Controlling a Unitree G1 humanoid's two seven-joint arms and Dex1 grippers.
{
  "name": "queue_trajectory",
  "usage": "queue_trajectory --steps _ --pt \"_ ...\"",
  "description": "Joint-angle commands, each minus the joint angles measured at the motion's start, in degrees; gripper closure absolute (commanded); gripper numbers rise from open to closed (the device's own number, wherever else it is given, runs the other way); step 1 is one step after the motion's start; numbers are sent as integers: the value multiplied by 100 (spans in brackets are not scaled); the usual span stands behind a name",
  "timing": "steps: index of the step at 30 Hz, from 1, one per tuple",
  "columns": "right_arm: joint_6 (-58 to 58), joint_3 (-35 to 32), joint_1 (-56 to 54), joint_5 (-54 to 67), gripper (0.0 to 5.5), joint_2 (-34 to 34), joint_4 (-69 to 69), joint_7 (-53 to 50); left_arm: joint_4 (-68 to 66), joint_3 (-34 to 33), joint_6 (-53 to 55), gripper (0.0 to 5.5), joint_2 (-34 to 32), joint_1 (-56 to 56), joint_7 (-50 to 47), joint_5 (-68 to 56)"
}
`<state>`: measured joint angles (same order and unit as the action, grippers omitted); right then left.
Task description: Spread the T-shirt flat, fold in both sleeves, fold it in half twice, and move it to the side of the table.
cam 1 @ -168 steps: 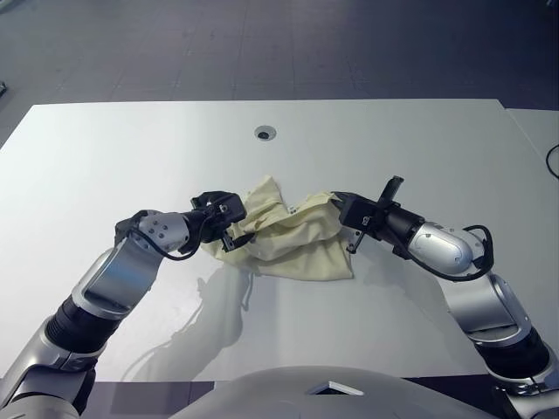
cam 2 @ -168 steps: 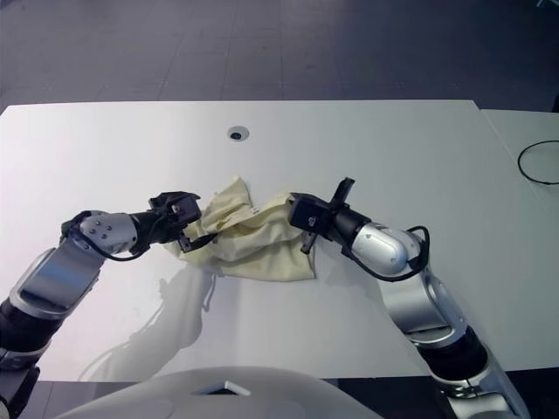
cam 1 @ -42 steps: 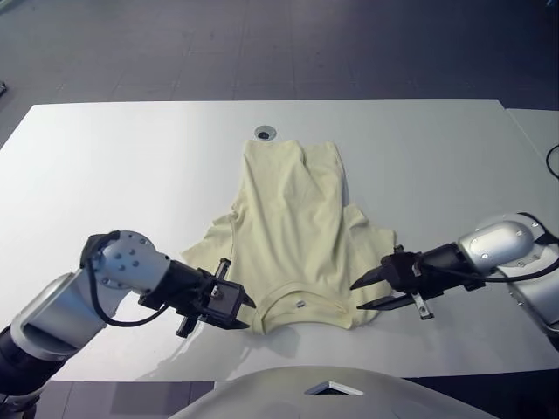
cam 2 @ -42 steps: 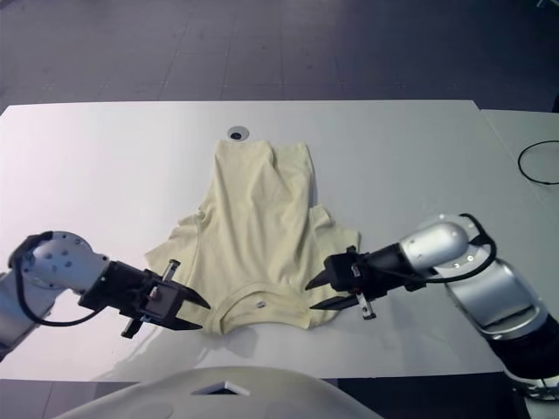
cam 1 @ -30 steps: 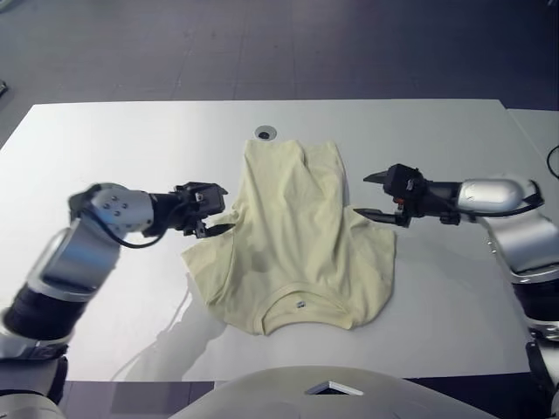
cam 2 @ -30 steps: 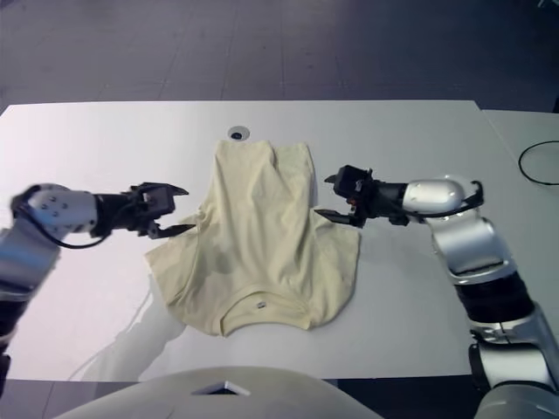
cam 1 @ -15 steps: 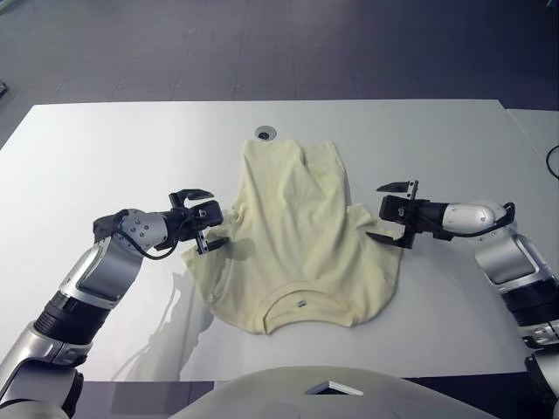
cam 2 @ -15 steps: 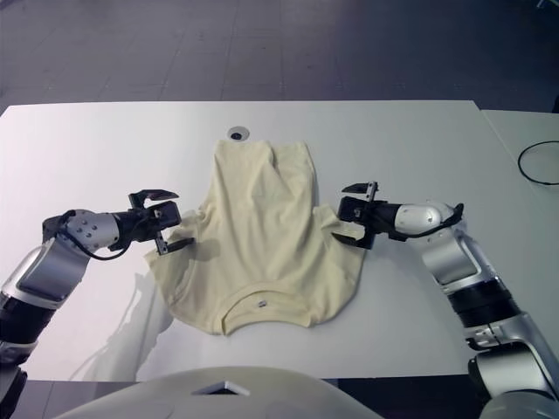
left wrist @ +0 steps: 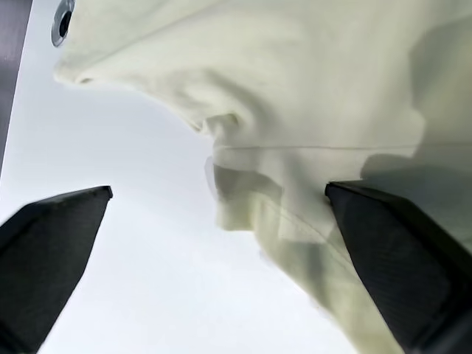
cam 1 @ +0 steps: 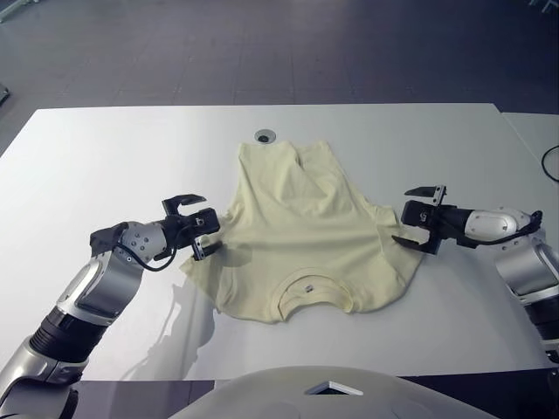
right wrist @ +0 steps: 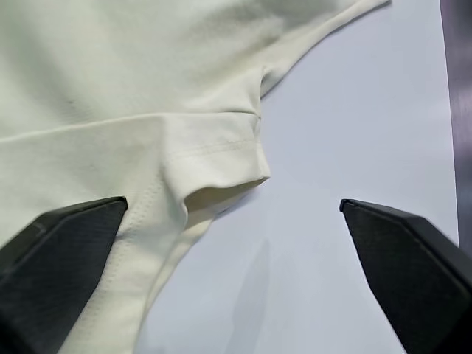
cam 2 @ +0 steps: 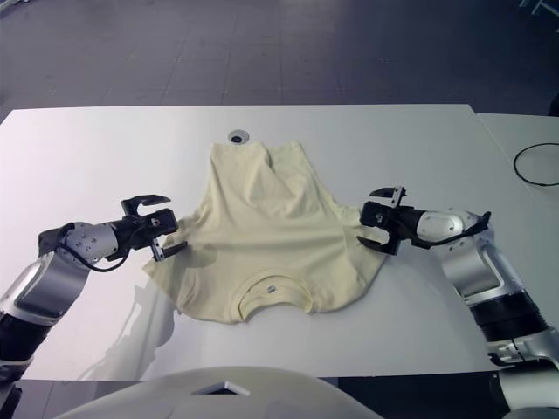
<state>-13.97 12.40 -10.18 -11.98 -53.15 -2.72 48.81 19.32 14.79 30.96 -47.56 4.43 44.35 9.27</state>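
A pale yellow T-shirt (cam 1: 301,231) lies on the white table (cam 1: 105,166), collar (cam 1: 314,292) toward me and hem at the far side. My left gripper (cam 1: 203,225) stands open at the shirt's left sleeve. The left wrist view has that rumpled sleeve (left wrist: 243,199) lying between the spread fingers (left wrist: 51,251). On the other side my right gripper (cam 1: 410,216) is open at the right sleeve, whose cuff (right wrist: 221,177) sits between its fingers (right wrist: 398,251). Neither gripper is closed on the cloth.
A round cable hole (cam 1: 264,135) sits in the table just beyond the hem. A black cable loop (cam 2: 537,166) lies on the neighbouring surface at the far right. Bare tabletop extends to both sides of the shirt.
The shirt lies wider than half a second ago, its right side drawn outward. My right gripper has moved outward to the right; the left has barely shifted. Both stay open.
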Motion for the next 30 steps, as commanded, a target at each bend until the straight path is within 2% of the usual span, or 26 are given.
queue_trajectory --steps 1,7,10,12,13,17,21,25,30 --pt "-338 -18 185 -87 13 -18 -54 54 282 -62 653 10 118 -191 348 -455" --pt "-1062 -651 -335 470 13 364 -520 -121 693 -788 1156 10 -35 506 632 -1140" --pt "-1538 -924 -970 898 13 818 -498 -279 318 -1063 1134 10 -130 1258 714 -1328" --pt "-1616 -921 -1526 972 13 1175 -148 -520 -207 -980 932 10 -75 1777 641 -1230" --pt "-1524 -854 -1894 925 13 1431 257 -740 -598 -848 801 10 43 2054 487 -1080" --pt "-545 -377 -3492 446 13 2609 3259 -1758 -3154 -182 -58 10 1186 3234 -379 -482" --pt "309 -444 -4653 369 13 3407 5727 -2497 -5949 -135 -976 10 2330 4390 -1194 -318" --pt "648 -551 -5048 407 13 3794 6800 -2669 -7459 -355 -1457 10 2942 5076 -1506 -478" --pt "876 -412 -5047 187 13 4013 7507 -2966 -8466 -8 -2011 10 3155 5272 -1754 -47"
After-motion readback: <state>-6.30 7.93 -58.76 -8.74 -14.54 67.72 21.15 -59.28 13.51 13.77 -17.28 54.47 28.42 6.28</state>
